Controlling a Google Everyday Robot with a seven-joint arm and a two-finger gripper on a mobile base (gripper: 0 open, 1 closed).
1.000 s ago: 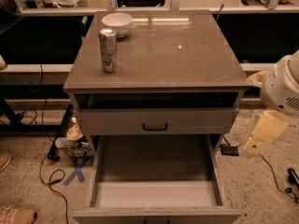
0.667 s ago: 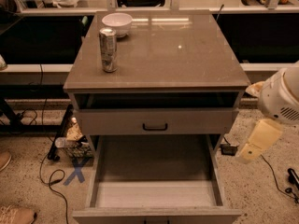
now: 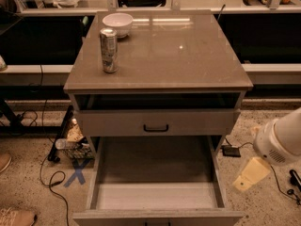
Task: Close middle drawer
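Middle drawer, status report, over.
Gripper low, right of the cabinet, not touching the drawer. Middle drawer pulled far out, nothing inside. Nothing seen blocking its travel.

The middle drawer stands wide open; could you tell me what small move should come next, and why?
Probably swing the gripper across to the front panel: the middle drawer is pulled far out, and the gripper hangs beside its right side, not touching it, so it cannot push yet.
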